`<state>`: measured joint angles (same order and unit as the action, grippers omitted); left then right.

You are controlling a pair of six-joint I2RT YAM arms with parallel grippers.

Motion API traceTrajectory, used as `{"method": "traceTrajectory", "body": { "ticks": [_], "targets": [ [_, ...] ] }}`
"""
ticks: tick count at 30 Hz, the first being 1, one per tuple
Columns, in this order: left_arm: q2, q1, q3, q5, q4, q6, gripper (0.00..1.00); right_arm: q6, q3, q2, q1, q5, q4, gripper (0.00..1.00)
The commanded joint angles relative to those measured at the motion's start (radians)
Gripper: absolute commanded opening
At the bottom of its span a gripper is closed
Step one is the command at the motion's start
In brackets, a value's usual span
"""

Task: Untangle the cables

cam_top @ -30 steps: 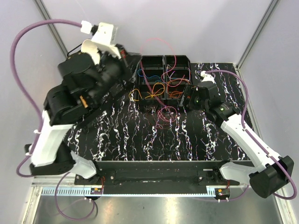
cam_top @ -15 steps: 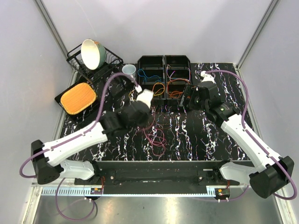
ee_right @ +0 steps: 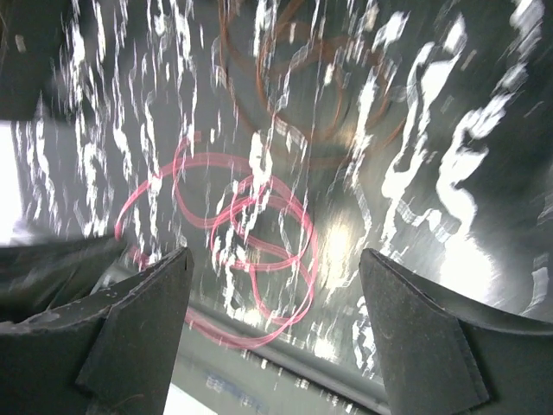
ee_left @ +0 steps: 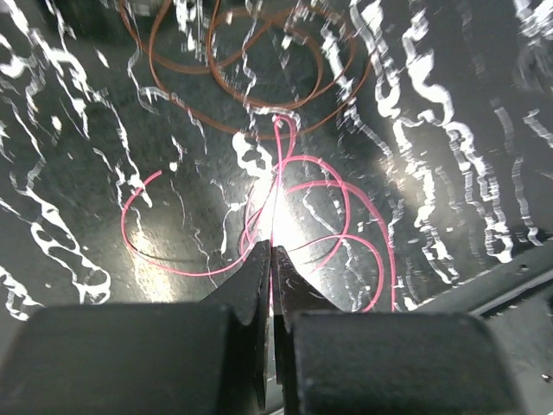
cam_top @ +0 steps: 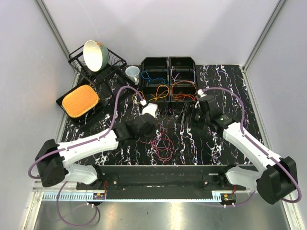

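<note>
- Pink cable [ee_left: 278,156] lies in flat loops on marbled table [ee_left: 449,156], one strand nipped by your L gripper [ee_left: 270,259], fingers closed.
- Top view: loose bunch [cam_top: 164,143] runs long near-to-far, btwn the arms.
- R gripper [ee_right: 272,259] gapes wide over it.
- Wrist cams show brown-orange coil [ee_left: 251,131] beyond; top view hardly.

Cables [cam_top: 164,145] — red, orange loops, loosely tangled
</note>
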<state>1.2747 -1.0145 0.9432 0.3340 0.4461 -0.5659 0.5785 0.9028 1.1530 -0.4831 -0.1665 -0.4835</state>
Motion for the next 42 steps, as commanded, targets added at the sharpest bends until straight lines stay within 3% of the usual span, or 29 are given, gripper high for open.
{"method": "traceTrajectory", "body": {
  "ticks": [1, 15, 31, 42],
  "targets": [
    [0.038, 0.002, -0.067, -0.016, -0.089, -0.048, 0.00, 0.060, -0.087, 0.029, 0.001, -0.212, 0.098, 0.83],
    [0.147, 0.002, -0.187, 0.003, -0.130, -0.103, 0.00, 0.089, -0.202, 0.207, -0.046, -0.341, 0.249, 0.76],
    [0.222, 0.002, -0.256, 0.004, -0.188, -0.135, 0.00, 0.107, -0.232, 0.343, -0.129, -0.280, 0.309, 0.67],
    [0.285, 0.002, -0.273, -0.032, -0.259, -0.138, 0.00, 0.227, -0.329, 0.395, -0.160, -0.301, 0.476, 0.61]
  ]
}}
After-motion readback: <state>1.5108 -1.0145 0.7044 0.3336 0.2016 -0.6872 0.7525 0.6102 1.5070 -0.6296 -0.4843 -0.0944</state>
